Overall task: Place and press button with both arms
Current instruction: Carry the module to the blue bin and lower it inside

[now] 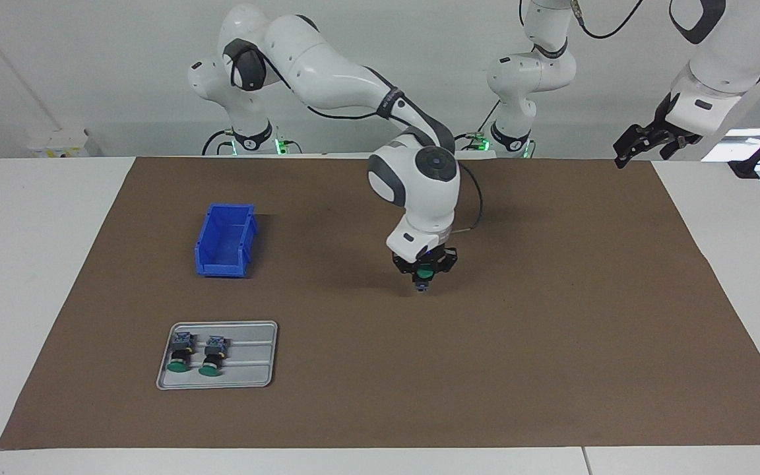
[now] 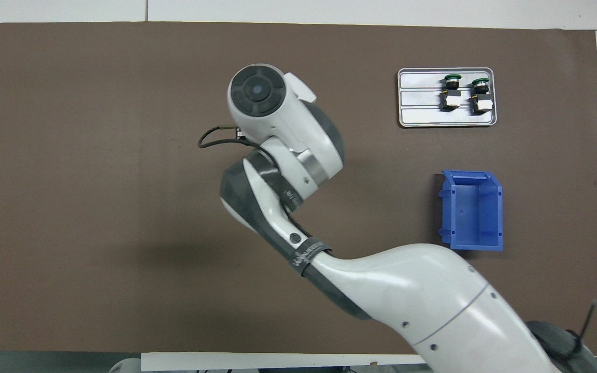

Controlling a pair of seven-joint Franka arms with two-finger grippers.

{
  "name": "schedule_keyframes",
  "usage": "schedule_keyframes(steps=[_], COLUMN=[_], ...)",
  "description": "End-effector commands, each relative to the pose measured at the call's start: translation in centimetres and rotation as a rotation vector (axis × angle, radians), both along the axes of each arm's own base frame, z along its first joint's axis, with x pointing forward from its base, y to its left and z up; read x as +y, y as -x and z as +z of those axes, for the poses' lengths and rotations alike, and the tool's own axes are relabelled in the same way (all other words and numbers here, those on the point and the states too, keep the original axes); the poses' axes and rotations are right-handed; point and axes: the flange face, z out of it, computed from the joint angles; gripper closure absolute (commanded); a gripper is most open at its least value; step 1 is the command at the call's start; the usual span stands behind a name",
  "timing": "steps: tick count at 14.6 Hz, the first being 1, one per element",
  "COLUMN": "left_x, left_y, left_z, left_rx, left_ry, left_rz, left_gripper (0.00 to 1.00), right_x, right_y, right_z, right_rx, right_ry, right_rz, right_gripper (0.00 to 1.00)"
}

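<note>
My right gripper (image 1: 424, 272) is shut on a button (image 1: 425, 271) with a green cap and points down over the middle of the brown mat (image 1: 551, 330). The button's blue-grey end hangs just above the mat. In the overhead view the right arm's white wrist (image 2: 278, 119) hides the gripper and the button. My left gripper (image 1: 644, 144) waits open and empty, raised over the mat's edge at the left arm's end. Two more green-capped buttons (image 1: 179, 353) (image 1: 212, 354) lie side by side on a grey tray (image 1: 251, 359).
A blue bin (image 1: 225, 241) stands open and empty at the right arm's end, nearer to the robots than the tray. In the overhead view the tray (image 2: 417, 103) and the bin (image 2: 472, 210) show clearly. White tabletop surrounds the mat.
</note>
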Motion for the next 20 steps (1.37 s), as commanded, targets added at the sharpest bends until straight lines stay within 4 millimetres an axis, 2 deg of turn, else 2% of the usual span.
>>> schedule_keyframes(steps=[1, 3, 4, 7, 10, 13, 14, 16, 20], left_x=[-0.2, -0.1, -0.3, -0.8, -1.8, -1.8, -1.8, -1.7, -1.8], left_y=[0.1, 0.0, 0.0, -0.2, -0.1, 0.0, 0.0, -0.1, -0.1], left_z=[-0.1, -0.1, -0.2, -0.1, -0.2, -0.4, -0.4, -0.3, -0.4], left_rx=[-0.008, -0.010, -0.011, -0.032, -0.033, -0.028, -0.028, -0.031, -0.032], left_ry=[-0.016, -0.013, -0.013, 0.021, 0.024, 0.024, 0.023, 0.023, 0.023], left_rz=[-0.012, -0.012, -0.014, -0.019, -0.045, -0.046, -0.042, -0.041, -0.041], left_gripper=[0.00, 0.00, 0.00, 0.00, 0.00, 0.00, 0.00, 0.00, 0.00], right_x=[-11.7, -20.2, -23.5, -30.6, -36.4, -39.8, -41.0, -41.5, -41.0], right_y=[1.1, 1.8, 2.6, 4.8, 8.0, 11.5, 12.0, 12.6, 12.8], right_z=[3.0, 4.5, 4.9, 4.7, 4.1, 2.6, 1.9, 1.3, -1.4], right_rx=[0.048, 0.081, 0.087, 0.119, 0.142, 0.172, 0.174, 0.164, 0.153], right_ry=[0.007, -0.048, -0.055, -0.052, -0.060, -0.123, -0.128, -0.126, -0.116], right_rz=[0.076, 0.127, 0.152, 0.153, 0.177, 0.154, 0.156, 0.158, 0.096], right_gripper=[1.00, 1.00, 1.00, 0.99, 0.99, 0.99, 0.99, 0.99, 0.99])
